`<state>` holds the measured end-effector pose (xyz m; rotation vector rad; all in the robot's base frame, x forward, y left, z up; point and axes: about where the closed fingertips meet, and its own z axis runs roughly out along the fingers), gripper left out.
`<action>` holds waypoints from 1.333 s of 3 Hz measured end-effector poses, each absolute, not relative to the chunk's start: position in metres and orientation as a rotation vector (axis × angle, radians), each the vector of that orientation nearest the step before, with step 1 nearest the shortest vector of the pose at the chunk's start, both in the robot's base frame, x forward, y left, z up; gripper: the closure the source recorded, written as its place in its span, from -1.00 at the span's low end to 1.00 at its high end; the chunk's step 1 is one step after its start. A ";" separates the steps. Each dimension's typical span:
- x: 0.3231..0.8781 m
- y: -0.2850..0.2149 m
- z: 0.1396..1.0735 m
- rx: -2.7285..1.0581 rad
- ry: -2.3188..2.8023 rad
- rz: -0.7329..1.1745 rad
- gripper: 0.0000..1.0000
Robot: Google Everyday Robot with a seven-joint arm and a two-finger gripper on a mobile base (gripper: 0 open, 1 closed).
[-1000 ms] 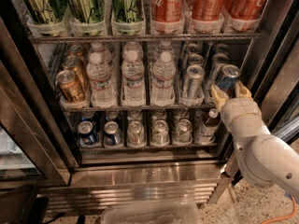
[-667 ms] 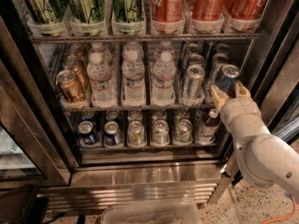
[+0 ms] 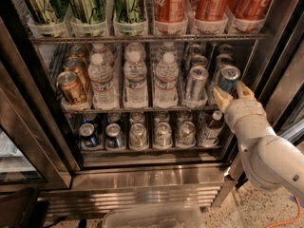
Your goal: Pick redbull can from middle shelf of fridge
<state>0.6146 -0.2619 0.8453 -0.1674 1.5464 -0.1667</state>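
Observation:
The redbull can (image 3: 229, 78) is slim, blue and silver, at the front of the rightmost lane on the middle shelf (image 3: 137, 109) of the open fridge (image 3: 142, 172). My gripper (image 3: 233, 94) is at the right, just in front of and below the can. Its two tan fingertips (image 3: 221, 98) are closed on either side of the can's lower part, gripping it. The white arm reaches in from the lower right and hides the can's base.
Mostly silver slim cans (image 3: 195, 82) stand left of the redbull can, then water bottles (image 3: 136, 77) and gold cans (image 3: 71, 87). Big green and red cans fill the rack above; short cans (image 3: 137, 135) and a small bottle (image 3: 209, 128) the rack below. A clear bin (image 3: 152, 217) sits on the floor.

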 end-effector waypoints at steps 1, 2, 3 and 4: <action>0.614 -0.262 0.872 -0.138 1.499 -0.137 1.00; 0.612 -0.263 0.898 -0.112 1.450 -0.117 1.00; 0.610 -0.263 0.911 -0.109 1.431 -0.114 1.00; 0.602 -0.263 0.912 -0.154 1.454 -0.143 1.00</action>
